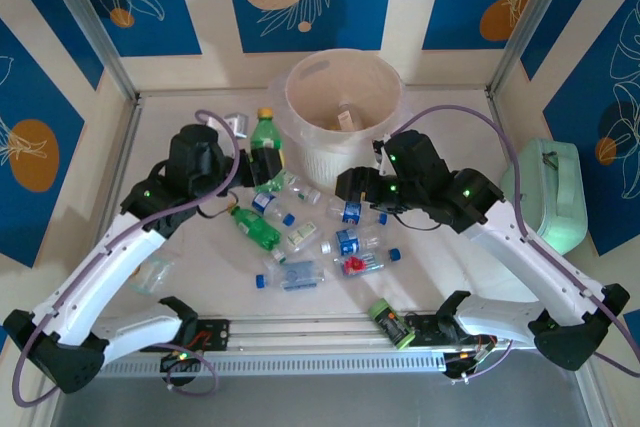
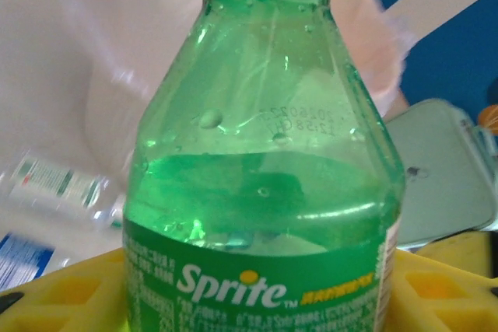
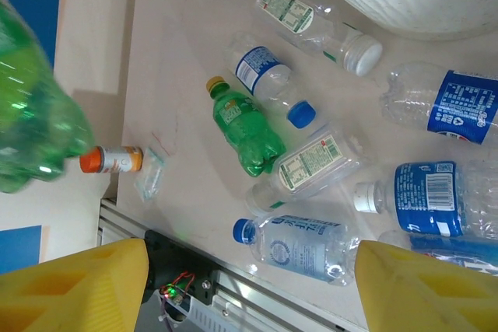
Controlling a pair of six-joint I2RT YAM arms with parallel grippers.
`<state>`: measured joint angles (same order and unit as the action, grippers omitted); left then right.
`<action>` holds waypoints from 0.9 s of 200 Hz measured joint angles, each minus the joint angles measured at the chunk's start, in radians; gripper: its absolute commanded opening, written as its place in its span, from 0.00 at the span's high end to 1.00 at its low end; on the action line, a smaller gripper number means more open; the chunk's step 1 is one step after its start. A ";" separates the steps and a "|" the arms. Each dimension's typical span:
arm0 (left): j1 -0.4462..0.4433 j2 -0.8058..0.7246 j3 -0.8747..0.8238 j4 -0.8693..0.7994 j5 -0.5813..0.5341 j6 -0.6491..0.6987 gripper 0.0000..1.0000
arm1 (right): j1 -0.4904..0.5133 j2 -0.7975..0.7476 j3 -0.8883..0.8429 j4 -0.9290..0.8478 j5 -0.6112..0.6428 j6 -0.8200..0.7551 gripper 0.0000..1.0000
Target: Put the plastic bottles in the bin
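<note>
Your left claw [image 1: 266, 165] grips the Sprite bottle [image 1: 266, 137]; your right claw [image 1: 350, 189] hangs open.
From above, the bin [image 1: 318, 152] stands just beyond the left claw; the right claw hovers over loose plastic bottles [image 1: 258, 229]. Left wrist: yellow fingers [image 2: 54, 297] flank the green bottle's label. Right wrist: fingers [image 3: 78, 289] spread wide, empty, bottles on the counter [image 3: 179, 75] beneath.

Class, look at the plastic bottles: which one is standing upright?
The green Sprite plastic bottle with the yellow cap, between the left gripper fingers beside the round cream-white bin. Most other bottles lie sideways on the table.
</note>
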<state>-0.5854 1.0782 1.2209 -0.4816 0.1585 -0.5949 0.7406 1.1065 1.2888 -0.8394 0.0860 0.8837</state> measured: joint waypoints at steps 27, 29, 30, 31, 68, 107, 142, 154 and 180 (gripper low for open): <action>0.000 0.088 0.143 0.016 0.019 0.063 0.39 | -0.002 -0.042 -0.072 0.001 0.004 0.016 0.29; 0.000 0.098 0.156 0.019 0.021 0.067 0.39 | -0.002 -0.046 -0.078 -0.001 0.004 0.017 0.29; 0.000 0.103 0.161 0.019 0.022 0.068 0.39 | -0.002 -0.049 -0.083 -0.002 0.005 0.020 0.29; 0.000 0.109 0.169 0.019 0.023 0.071 0.39 | -0.002 -0.051 -0.086 -0.002 0.005 0.021 0.29; 0.000 0.291 0.381 0.053 0.051 0.080 0.39 | 0.011 -0.098 -0.195 -0.029 0.034 0.083 0.29; 0.000 0.546 0.630 0.045 0.103 0.069 0.40 | 0.060 -0.103 -0.225 -0.078 0.099 0.154 0.29; 0.000 0.783 0.893 -0.048 0.134 0.069 0.40 | 0.064 -0.125 -0.238 -0.098 0.135 0.193 0.29; 0.000 0.848 0.978 -0.089 0.138 0.070 0.40 | 0.063 -0.134 -0.249 -0.105 0.144 0.205 0.29; 0.000 0.923 1.081 -0.145 0.146 0.069 0.39 | 0.042 -0.149 -0.276 -0.116 0.147 0.225 0.29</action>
<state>-0.5858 2.0010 2.3020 -0.6266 0.3050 -0.5262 0.7830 0.9577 1.0126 -0.9550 0.2329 1.1088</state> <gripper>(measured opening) 0.608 0.710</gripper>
